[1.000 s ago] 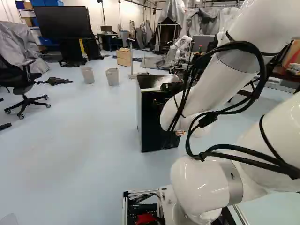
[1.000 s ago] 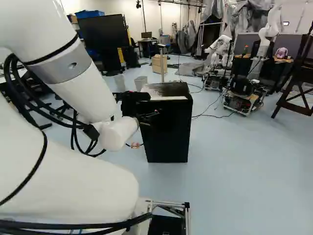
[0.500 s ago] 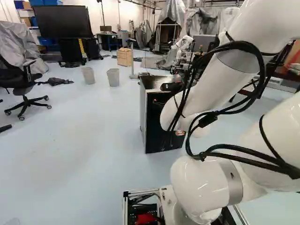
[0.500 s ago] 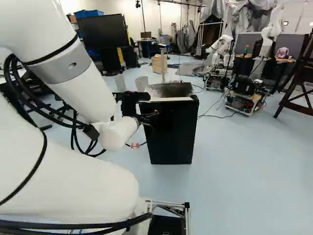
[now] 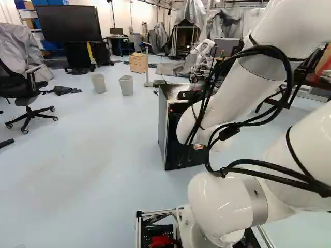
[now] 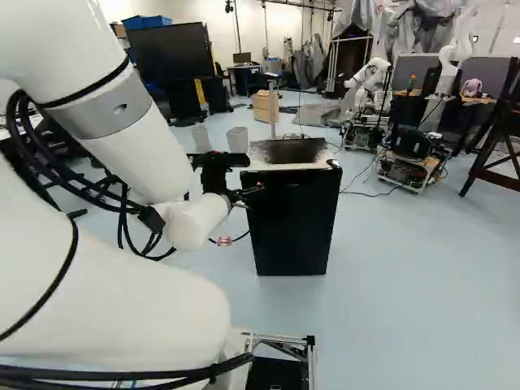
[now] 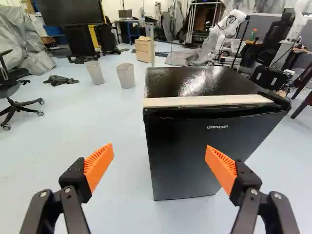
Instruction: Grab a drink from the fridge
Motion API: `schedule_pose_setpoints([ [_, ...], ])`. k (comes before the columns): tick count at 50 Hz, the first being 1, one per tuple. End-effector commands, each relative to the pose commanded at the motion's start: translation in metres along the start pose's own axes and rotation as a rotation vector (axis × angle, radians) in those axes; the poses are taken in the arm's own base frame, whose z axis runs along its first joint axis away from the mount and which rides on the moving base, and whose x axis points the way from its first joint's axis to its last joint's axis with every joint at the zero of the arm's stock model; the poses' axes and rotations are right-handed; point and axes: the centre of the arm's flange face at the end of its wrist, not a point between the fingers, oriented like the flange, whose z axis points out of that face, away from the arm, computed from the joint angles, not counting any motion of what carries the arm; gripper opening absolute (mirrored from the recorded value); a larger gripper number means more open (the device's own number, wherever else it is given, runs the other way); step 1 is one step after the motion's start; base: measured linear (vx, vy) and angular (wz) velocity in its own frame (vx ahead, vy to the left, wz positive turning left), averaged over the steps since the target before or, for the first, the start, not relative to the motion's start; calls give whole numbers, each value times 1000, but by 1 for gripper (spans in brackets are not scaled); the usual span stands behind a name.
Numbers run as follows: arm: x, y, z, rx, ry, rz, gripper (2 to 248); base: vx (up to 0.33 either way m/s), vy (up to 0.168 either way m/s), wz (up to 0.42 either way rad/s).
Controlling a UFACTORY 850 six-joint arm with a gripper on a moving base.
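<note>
Okay, closed black fridge lies ahead and to the right of pincer, fingers spread, holding nothing.

One fridge, two bins, one large screen, one wooden cabinet

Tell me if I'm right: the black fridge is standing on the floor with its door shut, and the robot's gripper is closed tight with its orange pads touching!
Almost! The gripper isn't closed: the wrist view shows it open, with its orange pads far apart. The black fridge is standing on the floor with its door shut.
</note>
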Motion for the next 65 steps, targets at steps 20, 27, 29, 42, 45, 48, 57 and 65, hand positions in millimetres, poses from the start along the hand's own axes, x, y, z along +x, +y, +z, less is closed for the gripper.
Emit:
schedule_pose_setpoints([
  [20,0,-1,0,5,0,-2,247,4,9,0],
  [27,0,-7,0,23,0,-7,247,0,0,0],
  [29,0,-9,0,27,1,-6,247,0,0,0],
  [42,2,-20,-1,36,27,13,247,0,0,0],
  [45,3,-22,0,35,34,19,247,0,0,0],
  [48,4,-24,0,33,42,27,247,0,0,0],
  [57,6,-31,0,23,65,52,247,0,0,0],
  [65,8,-36,0,6,84,80,247,0,0,0],
])
